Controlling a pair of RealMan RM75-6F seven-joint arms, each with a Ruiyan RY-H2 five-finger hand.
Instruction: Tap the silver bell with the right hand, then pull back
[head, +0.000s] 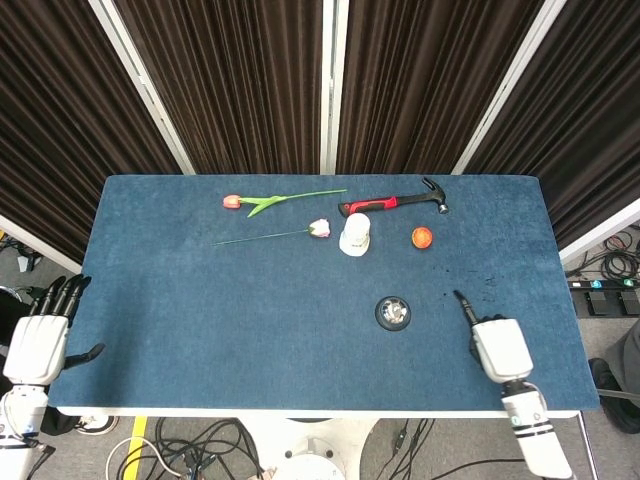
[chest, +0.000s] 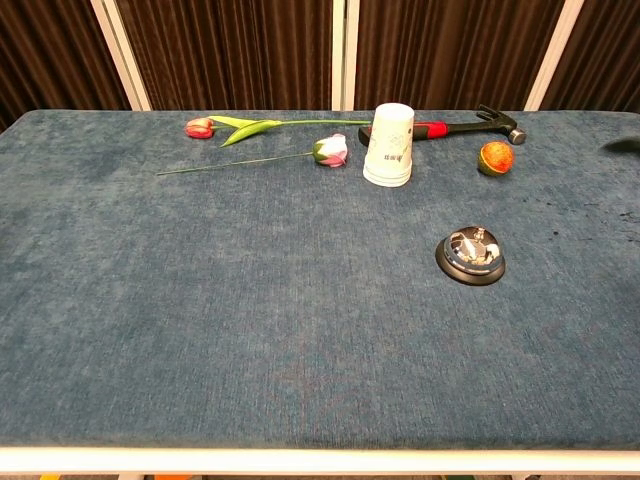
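Silver bell (head: 393, 312) untouched | right hand (head: 497, 347) pointing, curled, empty | left hand (head: 38, 343) spread

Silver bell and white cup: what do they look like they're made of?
The silver bell on its black round base looks like polished metal: its dome shows bright mirror-like glints. The base may be plastic or painted metal. The upside-down white cup with faint print looks like matte paper, with no shine and a thin rolled rim.
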